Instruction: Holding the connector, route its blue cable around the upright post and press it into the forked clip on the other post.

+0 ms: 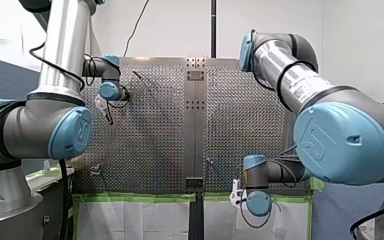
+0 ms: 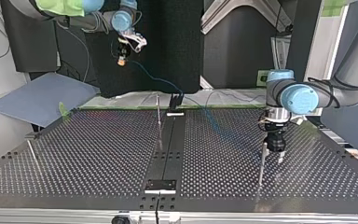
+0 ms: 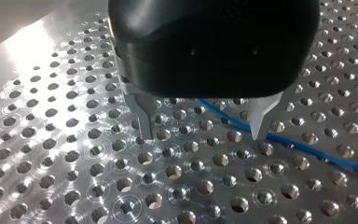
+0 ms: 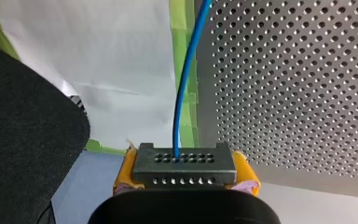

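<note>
Perforated metal forms the tabletop (image 2: 98, 154), which fills the lower half of the top view beneath both arms.

My right pincer (image 4: 185, 173) is clamped on the connector (image 4: 185, 163). In the right wrist view its yellow pads (image 4: 123, 175) press against both ends of the dark, hole-dotted block. In the top view this pincer hangs in the upper left of the frame, high above the tabletop and beyond its far edge.

The blue cable (image 4: 182, 88) leaves the middle of the connector's face and runs straight ahead of the pincer. In the top view it slopes down toward the frame's centre to a small black fitting (image 2: 175, 100) at the far edge, then crosses the surface toward the right.

My left pincer (image 3: 203, 130) is spread wide and holds nothing. Its metal fingers (image 3: 144, 119) point down close over the holes. The cable lies on the surface just beside one fingertip; whether it touches, I cannot tell.

In the top view this pincer sits at the right of the frame, just beside a thin post (image 2: 262, 163). An upright post (image 2: 159, 121) stands at the centre, well apart from both pincers. Which of them carries the forked clip, I cannot tell.

Green tape (image 4: 182, 42) edges the tabletop, with white sheeting (image 4: 98, 56) beyond it. A blue sheet (image 2: 42, 98) lies at the top view's upper left.
</note>
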Controlling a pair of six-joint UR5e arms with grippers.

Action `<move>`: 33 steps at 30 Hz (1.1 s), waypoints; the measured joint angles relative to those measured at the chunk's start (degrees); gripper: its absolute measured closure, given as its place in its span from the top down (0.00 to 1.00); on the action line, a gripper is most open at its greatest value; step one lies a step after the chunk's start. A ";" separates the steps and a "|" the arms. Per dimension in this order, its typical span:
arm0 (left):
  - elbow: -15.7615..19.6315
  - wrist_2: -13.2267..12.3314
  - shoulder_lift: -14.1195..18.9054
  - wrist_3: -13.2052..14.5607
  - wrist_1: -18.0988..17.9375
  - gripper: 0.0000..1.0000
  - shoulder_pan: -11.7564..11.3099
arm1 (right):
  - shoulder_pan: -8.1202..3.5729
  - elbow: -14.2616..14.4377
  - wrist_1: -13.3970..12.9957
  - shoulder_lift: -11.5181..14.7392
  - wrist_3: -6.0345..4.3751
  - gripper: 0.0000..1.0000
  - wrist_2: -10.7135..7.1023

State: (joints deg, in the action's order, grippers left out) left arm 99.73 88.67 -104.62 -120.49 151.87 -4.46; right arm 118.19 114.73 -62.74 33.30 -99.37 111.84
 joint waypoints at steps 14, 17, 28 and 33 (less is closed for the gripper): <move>0.00 0.05 0.00 0.00 -0.15 1.00 -0.24 | -1.44 -7.60 -7.74 -7.76 -0.39 0.00 -3.88; 0.00 0.05 0.00 0.00 -0.16 1.00 -0.30 | -1.54 -9.00 -9.25 -9.26 -0.53 0.00 -4.07; 0.00 0.12 -0.03 0.00 -0.16 1.00 -0.37 | -1.76 -11.24 -10.39 -15.25 -0.47 0.00 -4.58; 0.00 0.13 -0.01 0.00 -0.16 1.00 -0.42 | -1.77 -11.55 -10.40 -17.80 -0.20 0.00 -4.80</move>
State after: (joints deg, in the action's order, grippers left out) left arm 99.73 88.81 -104.63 -120.49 151.71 -4.88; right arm 116.42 103.18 -73.15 15.50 -99.57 107.04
